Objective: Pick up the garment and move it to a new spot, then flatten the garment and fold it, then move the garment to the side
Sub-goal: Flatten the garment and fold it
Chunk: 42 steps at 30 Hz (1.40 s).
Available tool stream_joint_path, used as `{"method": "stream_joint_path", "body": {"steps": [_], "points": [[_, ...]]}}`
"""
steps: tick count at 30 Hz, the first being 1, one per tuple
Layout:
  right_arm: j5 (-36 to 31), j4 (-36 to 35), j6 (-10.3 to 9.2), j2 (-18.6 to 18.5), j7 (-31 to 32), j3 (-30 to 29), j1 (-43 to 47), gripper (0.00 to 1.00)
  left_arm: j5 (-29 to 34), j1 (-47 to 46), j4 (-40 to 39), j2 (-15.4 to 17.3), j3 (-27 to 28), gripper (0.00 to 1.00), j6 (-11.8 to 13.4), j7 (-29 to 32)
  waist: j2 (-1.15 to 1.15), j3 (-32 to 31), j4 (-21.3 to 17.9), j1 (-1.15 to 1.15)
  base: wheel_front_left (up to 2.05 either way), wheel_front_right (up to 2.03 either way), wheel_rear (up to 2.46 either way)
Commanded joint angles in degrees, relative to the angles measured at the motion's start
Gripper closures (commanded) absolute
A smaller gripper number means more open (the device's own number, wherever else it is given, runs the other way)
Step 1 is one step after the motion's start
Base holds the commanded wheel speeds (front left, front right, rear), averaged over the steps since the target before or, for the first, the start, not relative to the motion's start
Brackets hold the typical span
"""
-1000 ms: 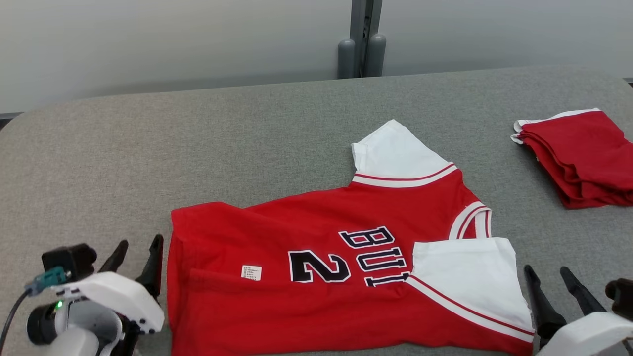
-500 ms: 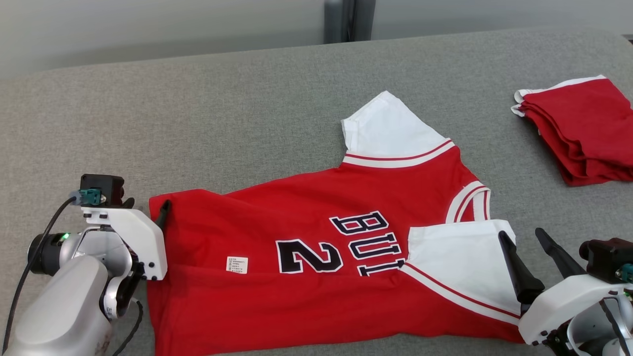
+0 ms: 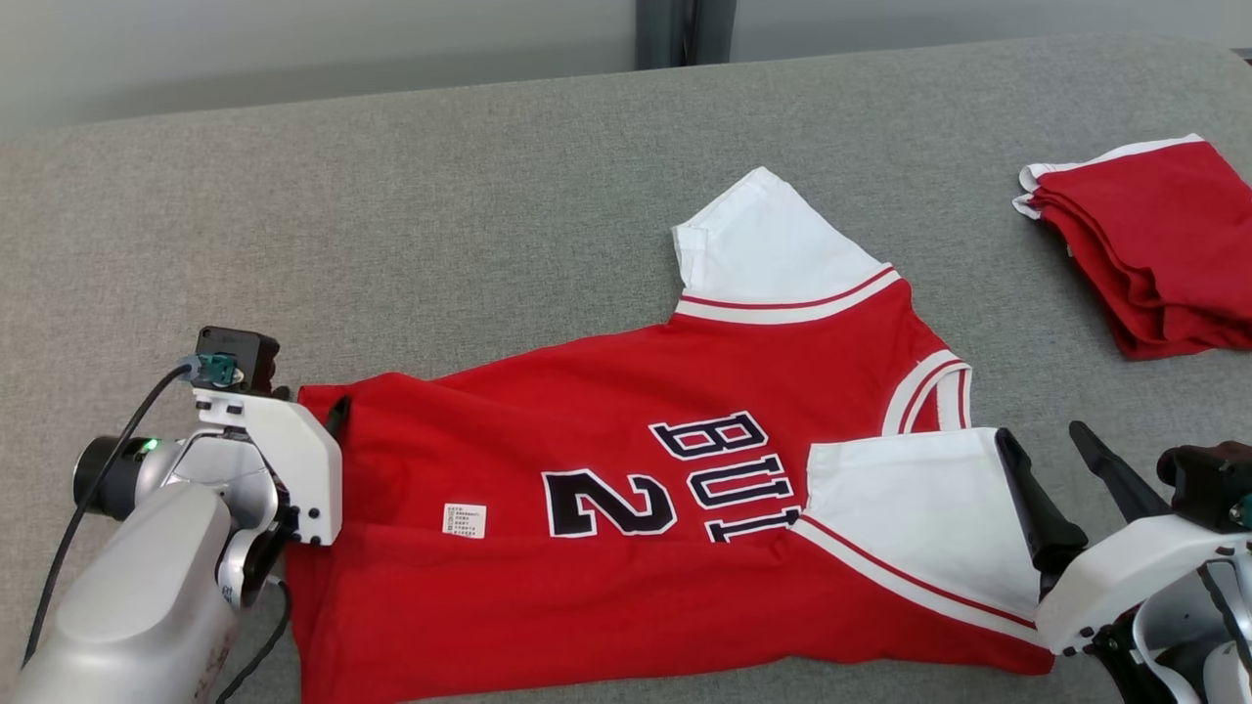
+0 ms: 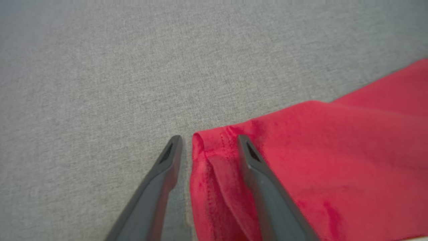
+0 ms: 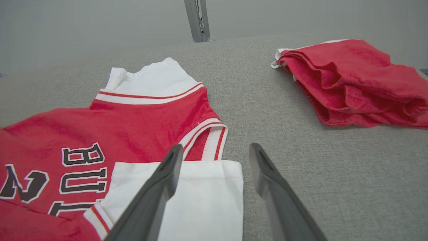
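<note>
Looks like the flatten-and-fold step is being set up. On the left, the red jersey's [image 3: 548, 420] hem corner is straddled by the left gripper [image 4: 209, 144], jaws apart, nothing pinched yet. The jersey is spread mid-worktop [image 3: 391, 196]. The right gripper [image 3: 1039, 432] is parked at the near white sleeve's [image 3: 910, 508] edge, jaws wide and empty. Both ends probably need to be pinched next. Plenty of bare room is left behind, less toward the folded red garment [image 3: 1154, 244].
</note>
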Motion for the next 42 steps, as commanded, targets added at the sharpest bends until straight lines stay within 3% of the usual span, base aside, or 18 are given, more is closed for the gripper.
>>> {"method": "stream_joint_path", "body": {"steps": [1, 2, 3, 4, 7, 14, 21, 27, 35, 42], "points": [[0.03, -0.19, 0.0, -0.48, 0.15, -0.1, -0.87, 0.0, -0.07, -1.13, 0.3, 0.03, -0.06, 0.23, -0.3, -0.4, 0.0, 0.07, 0.08, 0.0, 0.0, 0.0, 0.0], [-0.01, -0.21, 0.0, -0.56, 0.24, -0.15, -0.99, 0.0, -0.02, -1.34, 0.54, -0.08, -0.2, 0.27, -0.51, -0.48, 0.0, 0.11, 0.12, 0.0, 0.0, 0.0, 0.0], [-0.06, -0.22, 0.0, -0.57, 0.31, -0.12, -1.11, 0.0, 0.21, -1.6, 0.79, -0.09, -0.38, 0.5, -0.56, -0.57, 0.0, 0.14, 0.15, 0.0, 0.0, 0.0, 0.0], [-0.09, -0.22, 0.0, -0.57, 0.37, -0.02, -1.35, 0.0, 0.33, -1.85, 1.06, -0.19, -0.5, 0.58, -0.53, -0.69, 0.0, 0.18, 0.16, 0.0, 0.0, 0.0, 0.0], [0.0, -0.03, 0.0, -0.63, 0.43, 0.66, -2.34, 0.0, 0.57, -2.26, 2.03, -0.43, -0.8, 1.0, -0.65, -1.11, 0.0, 0.37, 0.07, 0.0, 0.0, 0.0, 0.0], [-0.15, 1.11, 0.0, -2.3, 1.34, 2.45, -7.11, 0.0, 0.62, -3.14, 3.52, -1.32, -1.38, 1.0, -1.2, -2.22, 0.0, 0.88, 0.33, 0.0, 0.0, 0.0, 0.0], [-0.99, 6.48, 0.0, -5.05, 2.9, 4.31, -18.65, 0.0, 0.54, -3.09, -0.07, -2.2, 0.31, 1.0, -0.36, -10.79, 0.0, 1.82, 3.31, 0.0, 0.0, 0.0, 0.0], [-0.95, 16.34, 0.0, -7.13, 5.67, 7.08, -30.13, 0.0, 0.67, -0.58, -5.42, -2.95, 0.86, 1.0, 0.87, -16.23, 0.0, 3.84, 7.6, 0.0, 0.0, 0.0, 0.0], [-1.71, 33.77, 0.0, -9.93, 9.32, 11.61, -43.89, 0.0, 1.27, -1.28, -9.35, -6.39, -0.88, 1.0, 1.32, -18.14, 0.0, 7.74, 13.79, 0.0, 0.0, 0.0, 0.0], [-2.17, 43.72, 0.0, -10.9, 9.32, 14.51, -50.16, 0.0, 1.74, -2.85, -9.29, -8.59, -1.94, 1.0, 0.93, -19.85, 0.0, 9.73, 16.57, 0.0, 0.0, 0.0, 0.0]]}}
